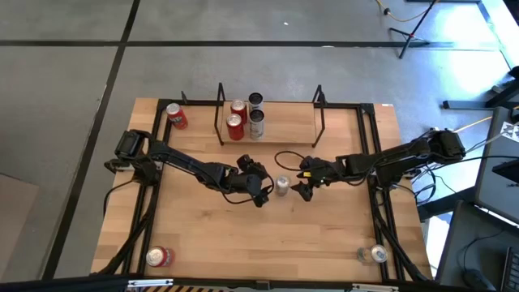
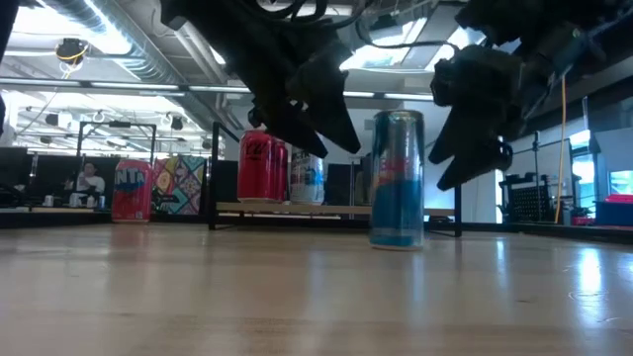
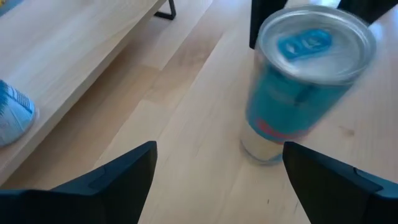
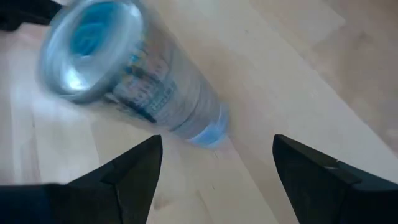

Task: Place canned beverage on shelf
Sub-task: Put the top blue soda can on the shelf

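table – four cans, shelf on it | shelf – four cans upright

Stood upright near the middle of the desk: one can, between the left tool on its left and the right tool on its right, both tools spread wide, close beside it, neither touching. Sat behind these, along the desk's far edge: the shelf. Carried four upright cans clustered at its left end, two in front, two behind. Stood left of the shelf, near the far left corner: another can. Stood in the near left corner: one can; in the near right corner: one more.
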You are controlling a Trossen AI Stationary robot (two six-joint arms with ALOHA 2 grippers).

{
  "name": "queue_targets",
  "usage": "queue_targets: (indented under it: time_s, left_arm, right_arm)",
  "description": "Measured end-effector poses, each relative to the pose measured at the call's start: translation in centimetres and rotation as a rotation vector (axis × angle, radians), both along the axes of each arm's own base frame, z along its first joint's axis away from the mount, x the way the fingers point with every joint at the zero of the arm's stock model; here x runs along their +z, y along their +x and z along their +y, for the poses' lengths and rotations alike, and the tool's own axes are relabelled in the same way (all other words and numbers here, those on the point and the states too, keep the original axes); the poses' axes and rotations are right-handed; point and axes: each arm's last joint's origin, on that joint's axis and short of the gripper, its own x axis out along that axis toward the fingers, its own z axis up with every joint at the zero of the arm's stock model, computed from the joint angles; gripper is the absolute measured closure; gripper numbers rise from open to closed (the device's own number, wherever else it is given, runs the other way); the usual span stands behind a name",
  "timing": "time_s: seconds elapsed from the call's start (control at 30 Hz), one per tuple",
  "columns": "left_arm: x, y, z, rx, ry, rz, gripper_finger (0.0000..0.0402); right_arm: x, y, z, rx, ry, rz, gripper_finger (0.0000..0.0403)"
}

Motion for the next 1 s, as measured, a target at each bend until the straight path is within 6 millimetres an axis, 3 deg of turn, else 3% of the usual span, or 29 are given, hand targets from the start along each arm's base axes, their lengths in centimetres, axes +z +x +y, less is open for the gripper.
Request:
queue_targets:
  time_s: [0.13, 0.27, 0.4, 0.5, 0.67, 0.9, 1.0]
  left_arm:
    - [0.8, -0.3, 0.0, -0.020, 0.004, -0.005, 0.0056]
    - [3.3, -1.4, -0.2, -0.076, -0.007, -0.039, 0.0056]
    - [5.9, -3.0, -0.4, -0.094, -0.004, -0.060, 0.0056]
    - [6.6, -3.5, -0.3, -0.083, 0.005, -0.062, 0.0056]
    - [4.9, -2.5, -0.2, -0.071, 0.016, -0.033, 0.0056]
    - [-0.4, 0.4, 1.0, -0.034, 0.029, 0.029, 0.0056]
    - [-1.6, 0.7, 1.9, 0.001, 0.031, 0.058, 0.0056]
  right_arm:
    - [1.0, -0.3, 0.0, 0.029, -0.031, 0.136, 0.0109]
    - [3.7, -0.1, 0.2, 0.092, -0.003, 0.226, 0.0109]
    - [6.8, 0.9, 0.4, 0.127, -0.013, 0.163, 0.0109]
    - [8.6, 1.7, 0.4, 0.139, -0.053, 0.065, 0.0109]
    - [8.0, 1.5, 1.2, 0.166, -0.066, 0.078, 0.0109]
    - [4.2, 0.4, 2.5, 0.107, -0.050, 0.129, 0.0109]
    - [3.3, 0.6, 2.5, 0.067, -0.014, 0.079, 0.0109]
